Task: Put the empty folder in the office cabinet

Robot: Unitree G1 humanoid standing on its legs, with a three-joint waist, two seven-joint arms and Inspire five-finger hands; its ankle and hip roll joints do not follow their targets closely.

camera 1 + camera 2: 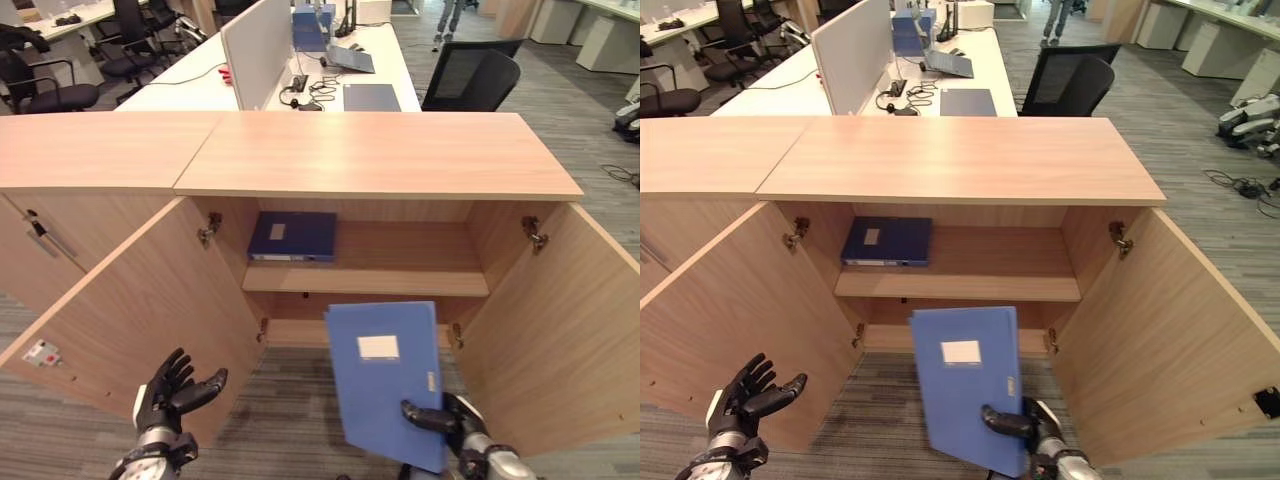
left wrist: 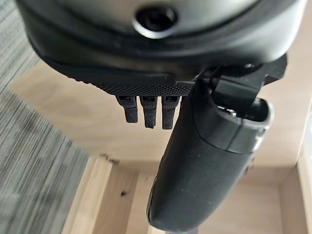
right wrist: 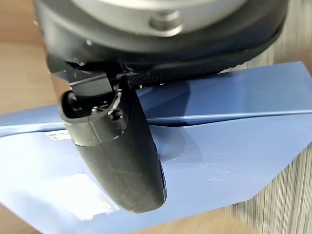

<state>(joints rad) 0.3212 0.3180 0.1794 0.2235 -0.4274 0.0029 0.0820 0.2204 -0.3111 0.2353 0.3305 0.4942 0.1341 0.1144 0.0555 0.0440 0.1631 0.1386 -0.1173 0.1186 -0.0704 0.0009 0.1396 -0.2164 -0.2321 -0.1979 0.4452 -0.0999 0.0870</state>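
Down at the lower right of the frame, the right hand (image 1: 470,428) has the blue folder (image 1: 385,380) pinched at its lower corner, thumb pressed across the front cover and the fingers out of sight behind it. The folder is up in the air, in front of the open cabinet, not inside yet. It stands nearly upright, long axis running bottom to top with a slight lean toward the left of the frame, white label (image 1: 378,347) facing the camera, top edge level with the lower opening.

Over at the lower left, the left hand (image 1: 170,395) hangs free, fingers spread wide and holding nothing, just before the left door (image 1: 130,310).

Further back, both doors are swung open, the right door (image 1: 565,320) too, so access is sorted. On the upper shelf (image 1: 400,275), a darker blue folder (image 1: 293,236) already lies flat at the left, with bare shelf beside it.

So the pick-up looks done; what's left, by my reading, is carrying the folder forward, tipping it to fit, and letting go inside.

Behind the cabinet top (image 1: 380,155), a white tabletop (image 1: 375,60) and black chair (image 1: 475,75).
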